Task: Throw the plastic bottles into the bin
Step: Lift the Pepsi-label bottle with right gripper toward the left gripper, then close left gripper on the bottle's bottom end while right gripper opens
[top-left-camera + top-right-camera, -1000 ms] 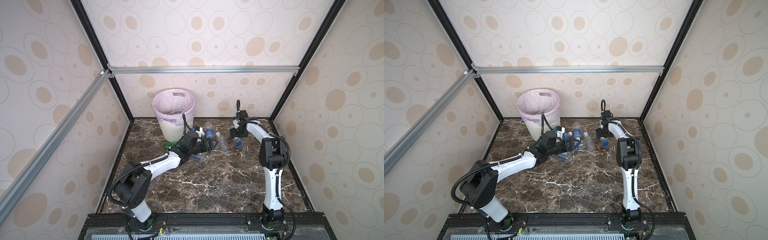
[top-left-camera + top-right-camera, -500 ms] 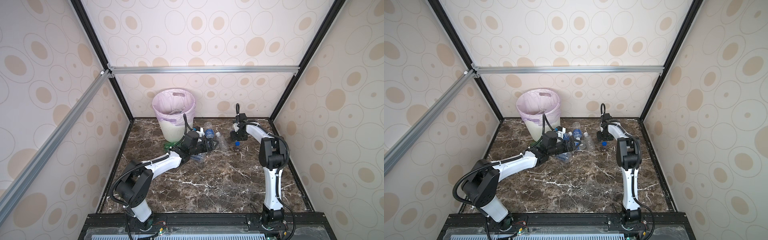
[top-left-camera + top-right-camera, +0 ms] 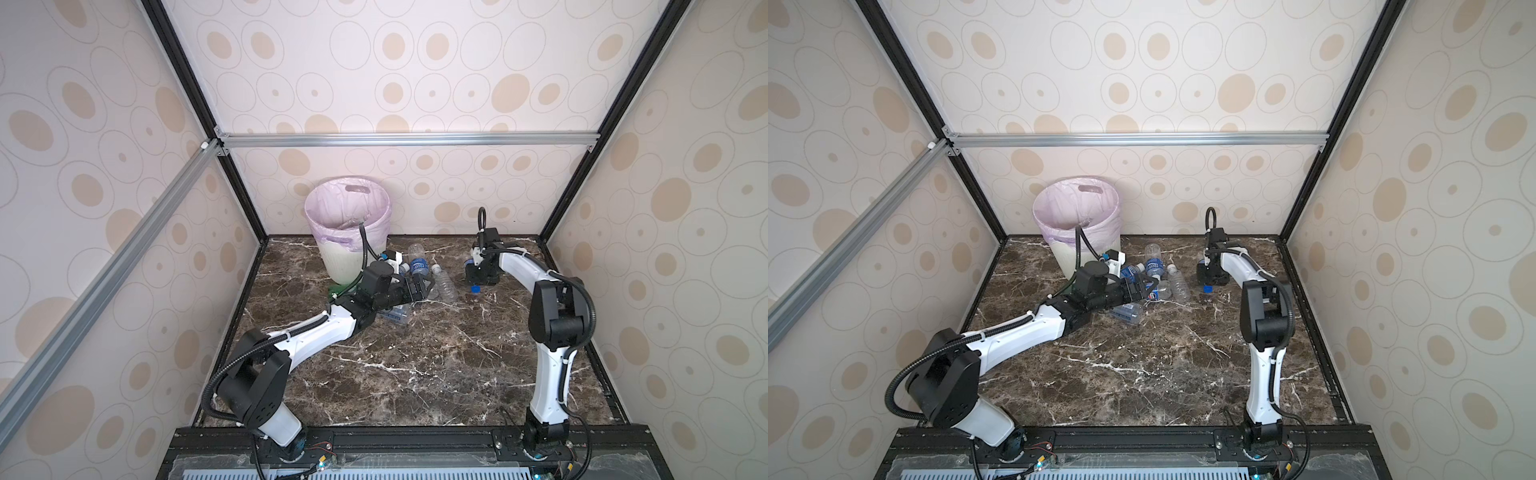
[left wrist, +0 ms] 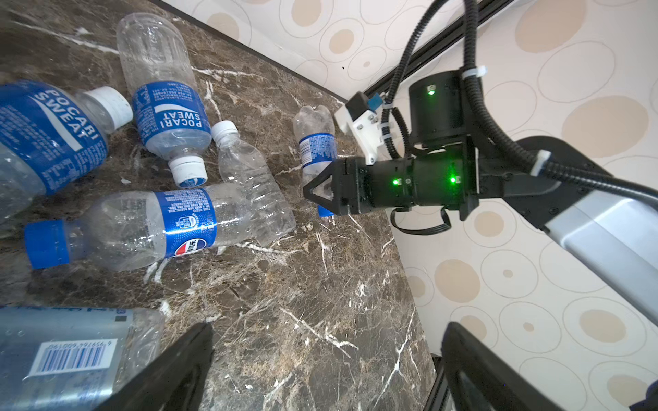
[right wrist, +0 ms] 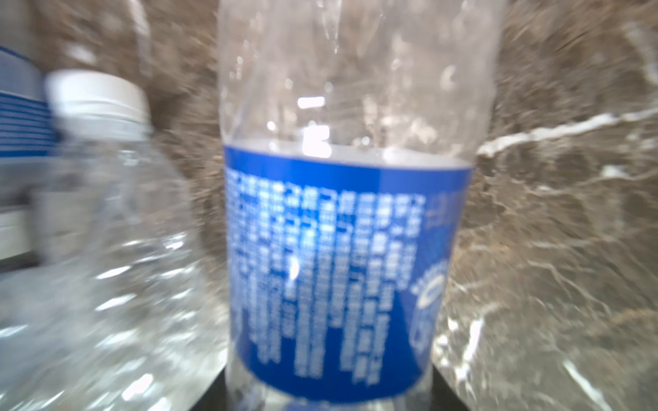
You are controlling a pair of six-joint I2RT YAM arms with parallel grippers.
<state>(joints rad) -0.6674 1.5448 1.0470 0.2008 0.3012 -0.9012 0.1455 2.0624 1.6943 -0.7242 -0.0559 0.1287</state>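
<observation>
Small clear bottle [image 4: 317, 153] with blue label and blue cap: lies on its side on the brown marble tabletop [image 3: 415, 353], a little apart from the main heap and well apart from the bin [image 3: 338, 262]. Sits between the jaws of the right gripper [image 4: 318, 190], angled down over the label band. Jaws stand partway, neither wide nor fully closed. Cannot tell from the blurred right wrist view whether the plastic is pinched yet.

Nearby, flat on the marble: two Pocari Sweat bottles [image 4: 167, 106], a Pepsi-labelled bottle [image 4: 160, 224], an unlabelled white-capped bottle [image 4: 252, 181] and a barcode-labelled bottle [image 4: 67, 356]. Left gripper [image 4: 327, 334]: spread wide, empty, high over that heap.

Bin at the back, white with a pale pink bag [image 3: 320, 216], much taller than any bottle. Seems to hold something already, though hard to make out.

Risks, as judged from here:
- **Losing the grip:** may buckle the thin empty plastic under a pinch on the slick label and squirt it sideways.
- **Disturbing the heap:** may nudge the white-capped neighbour and set it rolling.
- **Arm collision:** must cross towards the bin past the left arm [image 3: 332, 328], stretched between heap and bin, so could clip it.
- **Missing the bin:** needs a high lift, and could catch the rim, tip the light bin or drop short.
</observation>
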